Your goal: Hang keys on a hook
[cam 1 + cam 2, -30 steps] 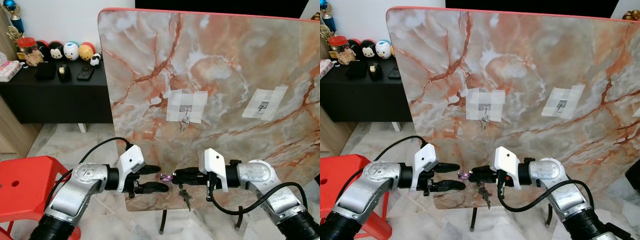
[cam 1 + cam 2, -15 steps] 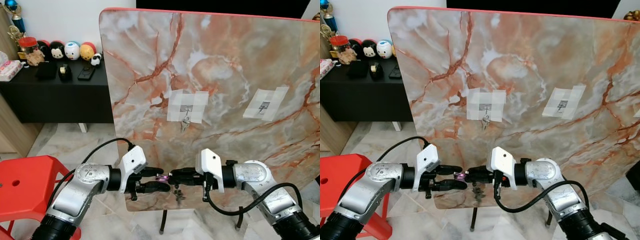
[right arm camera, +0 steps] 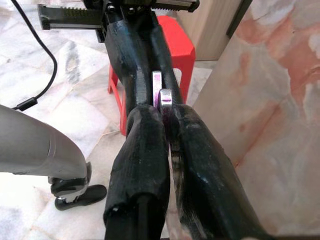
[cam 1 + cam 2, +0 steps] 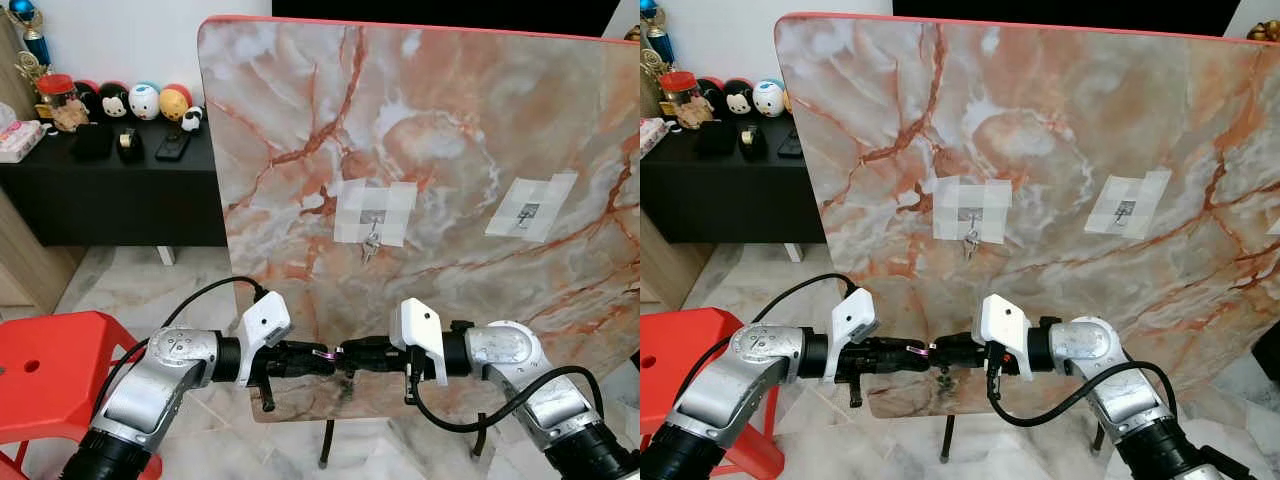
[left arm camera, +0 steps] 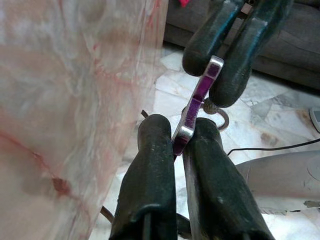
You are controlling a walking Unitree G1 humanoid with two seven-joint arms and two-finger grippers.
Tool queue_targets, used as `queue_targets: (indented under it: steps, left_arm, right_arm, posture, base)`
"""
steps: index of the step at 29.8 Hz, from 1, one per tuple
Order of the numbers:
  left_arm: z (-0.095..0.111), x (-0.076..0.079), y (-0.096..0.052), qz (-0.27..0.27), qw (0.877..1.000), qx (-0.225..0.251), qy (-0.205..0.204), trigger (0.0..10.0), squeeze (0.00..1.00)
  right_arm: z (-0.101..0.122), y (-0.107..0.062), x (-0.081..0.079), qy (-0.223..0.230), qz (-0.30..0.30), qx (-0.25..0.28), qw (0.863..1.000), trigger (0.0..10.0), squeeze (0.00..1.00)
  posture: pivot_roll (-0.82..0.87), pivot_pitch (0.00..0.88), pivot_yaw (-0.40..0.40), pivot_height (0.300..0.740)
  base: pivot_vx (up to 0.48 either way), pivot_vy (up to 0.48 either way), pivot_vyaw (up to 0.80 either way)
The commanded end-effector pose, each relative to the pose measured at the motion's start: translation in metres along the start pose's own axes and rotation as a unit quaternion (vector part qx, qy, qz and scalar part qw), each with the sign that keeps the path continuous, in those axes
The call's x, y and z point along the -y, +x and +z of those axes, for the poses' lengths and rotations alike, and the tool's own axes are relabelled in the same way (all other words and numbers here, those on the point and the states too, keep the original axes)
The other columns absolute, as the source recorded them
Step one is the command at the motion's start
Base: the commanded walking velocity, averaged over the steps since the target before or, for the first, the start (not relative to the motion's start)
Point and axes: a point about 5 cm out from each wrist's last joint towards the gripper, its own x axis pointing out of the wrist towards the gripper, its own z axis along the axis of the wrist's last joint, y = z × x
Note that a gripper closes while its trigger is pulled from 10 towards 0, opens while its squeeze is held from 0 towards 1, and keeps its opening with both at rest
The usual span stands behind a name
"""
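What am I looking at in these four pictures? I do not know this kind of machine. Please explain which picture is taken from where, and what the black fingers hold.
This is a humanoid robot with two silver arms, each ending in a gripper of two long black fingers. The two wide pictures come from the two eyes of a camera on its head, looking forward and down. The two close pictures come from cameras on its wrists, looking along the fingers.

The left gripper and the right gripper meet tip to tip, and both are shut on a small purple clip, one at each end; a metal ring hangs from it.

Behind stands an upright marbled board. On it two taped hooks: the left hook already carries keys, the right hook is bare. A red stool stands at the left.
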Motion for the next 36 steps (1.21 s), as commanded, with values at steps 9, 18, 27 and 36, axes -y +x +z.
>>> queue_targets:
  steps: [9, 18, 27, 36]
  left_arm:
    - [0.009, 0.001, 0.000, -0.009, 1.000, 0.001, 0.015, 0.0, 0.00]
    - [0.007, 0.003, -0.003, -0.014, 1.000, -0.001, 0.014, 0.0, 0.00]
    - [0.008, 0.002, -0.005, -0.011, 1.000, -0.001, 0.014, 0.0, 0.00]
    - [0.005, 0.002, -0.007, -0.006, 1.000, -0.005, 0.010, 0.0, 0.00]
  right_arm:
    - [0.008, -0.003, 0.004, -0.022, -0.005, 0.006, 1.000, 10.0, 0.00]
    - [0.009, -0.005, 0.006, -0.027, -0.012, 0.004, 1.000, 10.0, 0.00]
    - [0.009, -0.008, 0.008, -0.031, -0.015, 0.001, 0.999, 10.0, 0.00]
    - [0.019, -0.011, 0.014, -0.046, -0.036, 0.015, 0.998, 10.0, 0.00]
  posture:
    - [0.03, 0.000, -0.094, 0.740]
    - [0.03, 0.000, -0.092, 0.740]
    - [0.03, 0.000, -0.093, 0.740]
    - [0.03, 0.000, -0.097, 0.740]
  base:
    - [0.000, 0.000, 0.00]
    - [0.000, 0.000, 0.00]
    - [0.000, 0.000, 0.00]
    - [0.000, 0.000, 0.00]
